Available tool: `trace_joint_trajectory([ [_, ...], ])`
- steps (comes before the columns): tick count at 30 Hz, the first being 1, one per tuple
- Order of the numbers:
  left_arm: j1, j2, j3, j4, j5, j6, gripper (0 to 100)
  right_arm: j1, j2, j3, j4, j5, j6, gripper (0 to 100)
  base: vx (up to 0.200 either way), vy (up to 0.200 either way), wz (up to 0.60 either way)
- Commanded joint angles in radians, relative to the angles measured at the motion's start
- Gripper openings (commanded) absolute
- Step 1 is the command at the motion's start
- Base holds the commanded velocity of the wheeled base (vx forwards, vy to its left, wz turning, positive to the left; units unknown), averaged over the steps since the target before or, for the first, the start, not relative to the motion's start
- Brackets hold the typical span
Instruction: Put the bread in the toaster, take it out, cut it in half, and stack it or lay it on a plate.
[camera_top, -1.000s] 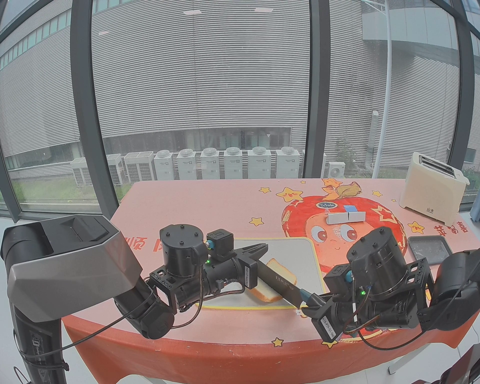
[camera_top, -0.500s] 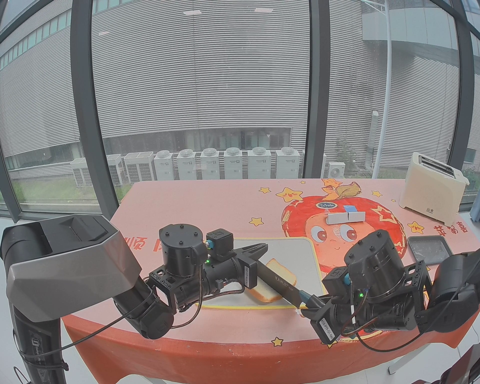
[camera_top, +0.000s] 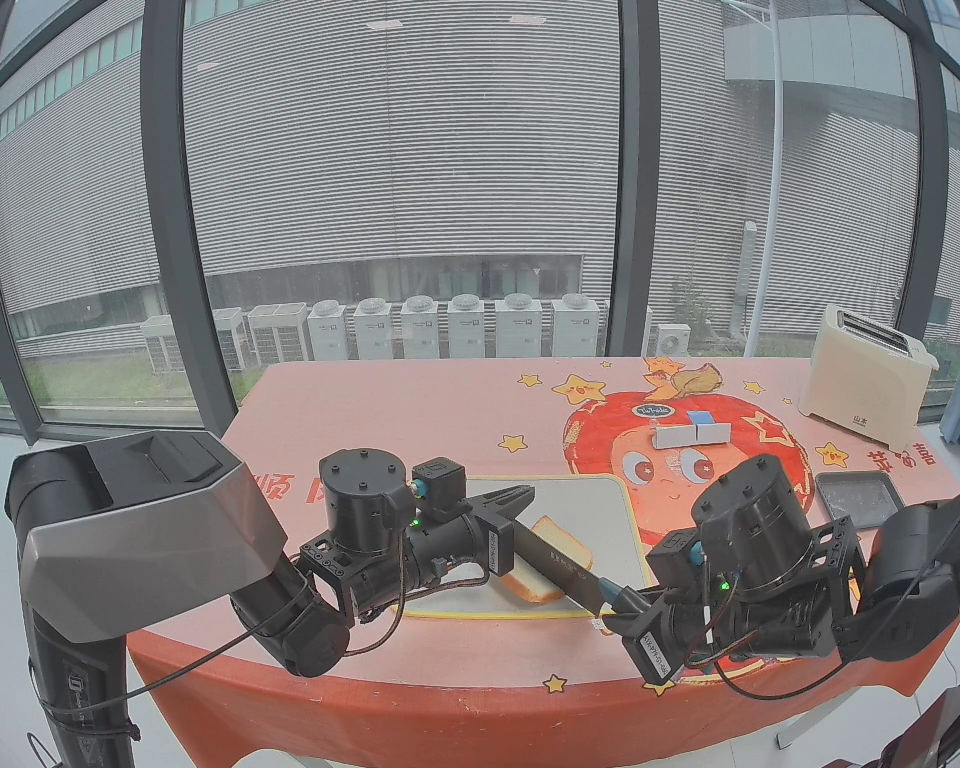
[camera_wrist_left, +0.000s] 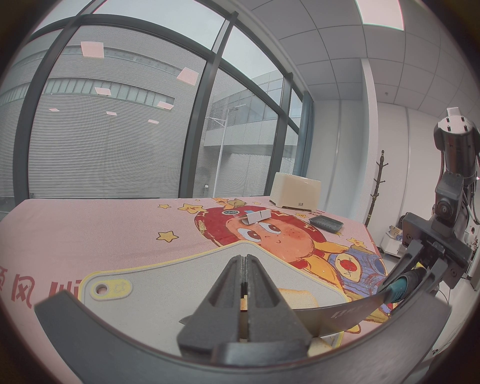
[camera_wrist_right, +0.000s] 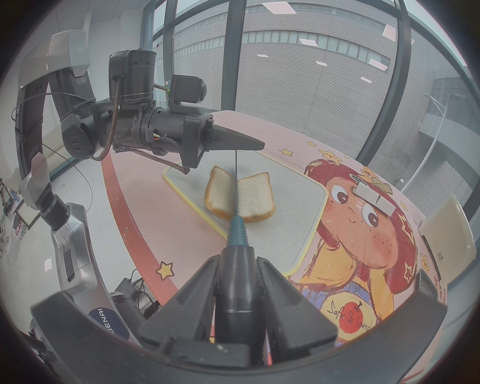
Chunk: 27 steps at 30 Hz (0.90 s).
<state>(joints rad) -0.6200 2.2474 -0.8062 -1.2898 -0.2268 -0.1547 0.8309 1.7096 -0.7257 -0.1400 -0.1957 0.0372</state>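
Note:
A slice of bread (camera_top: 547, 568) lies on the grey cutting board (camera_top: 600, 505) near its front edge. A dark knife (camera_top: 560, 568) lies across the slice, edge down on its middle. My right gripper (camera_top: 628, 612) is shut on the knife's handle at the table's front edge; in the right wrist view the gripper (camera_wrist_right: 238, 265) clamps the handle and the blade (camera_wrist_right: 235, 172) splits the bread (camera_wrist_right: 250, 195) down the middle. My left gripper (camera_top: 522, 497) is shut, holds nothing, and rests on the back of the knife blade near its tip. Its fingertips (camera_wrist_left: 245, 262) are pressed together.
A cream toaster (camera_top: 866, 375) stands at the far right of the table. A dark rectangular plate (camera_top: 858, 497) lies in front of it. A small white block (camera_top: 690, 433) sits on the apple drawing behind the board.
The right wrist dipped slightly and came back. The knife stays across the bread, and the left arm has not moved.

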Motion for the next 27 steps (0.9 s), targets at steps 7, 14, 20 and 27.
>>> trace_joint_trajectory([
  [7,0.002,-0.005,0.001,0.004,0.0,0.0,0,0.002,0.01,0.002,-0.001,0.001,0.001,0,0.0,0.0,0.0],
  [14,0.002,-0.011,-0.008,0.0,0.004,0.0,0,-0.006,0.004,-0.007,-0.01,0.001,0.001,0,0.0,0.0,0.0],
  [20,0.003,-0.017,-0.028,-0.002,0.014,0.0,0,-0.01,0.002,-0.003,-0.058,-0.001,0.0,0,0.0,0.0,0.0],
  [27,0.002,-0.023,-0.048,-0.003,0.034,-0.002,0,-0.024,0.008,-0.007,-0.058,0.001,0.0,0,0.0,0.0,0.0],
])
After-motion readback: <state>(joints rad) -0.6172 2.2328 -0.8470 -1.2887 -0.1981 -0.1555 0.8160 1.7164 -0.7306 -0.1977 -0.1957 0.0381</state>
